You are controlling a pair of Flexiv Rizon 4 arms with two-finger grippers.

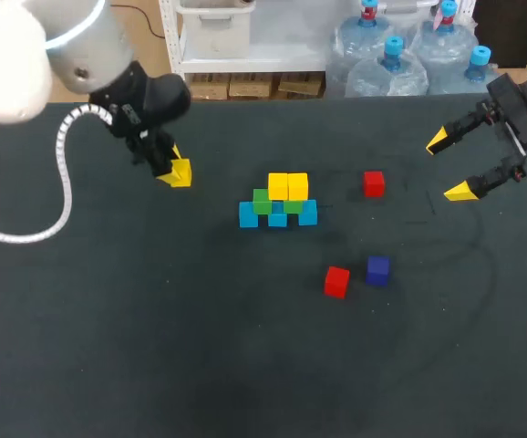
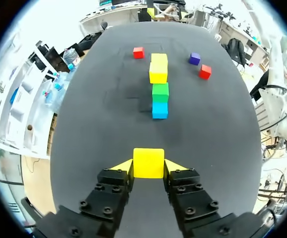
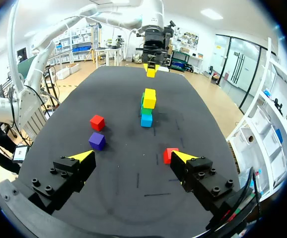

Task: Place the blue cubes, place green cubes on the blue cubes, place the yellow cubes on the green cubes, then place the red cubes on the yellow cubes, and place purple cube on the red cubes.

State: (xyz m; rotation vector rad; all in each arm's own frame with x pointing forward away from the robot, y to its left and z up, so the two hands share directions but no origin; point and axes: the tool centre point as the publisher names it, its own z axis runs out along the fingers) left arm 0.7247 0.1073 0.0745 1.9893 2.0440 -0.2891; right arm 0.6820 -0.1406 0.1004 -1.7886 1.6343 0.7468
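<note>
Left end effector (image 2: 149, 166) grasping yellow cube (image 1: 180, 172), right end effector (image 3: 132, 155) released: align squarely above exposed green cube (image 1: 262, 200) before lowering.

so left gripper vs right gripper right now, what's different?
The left gripper is shut on a yellow cube; the right gripper is open and holds nothing. The left gripper has bare table between it and the cube stack; the right gripper has a red cube just ahead of it. Shared: both face the stack from opposite ends, apart from it.
</note>
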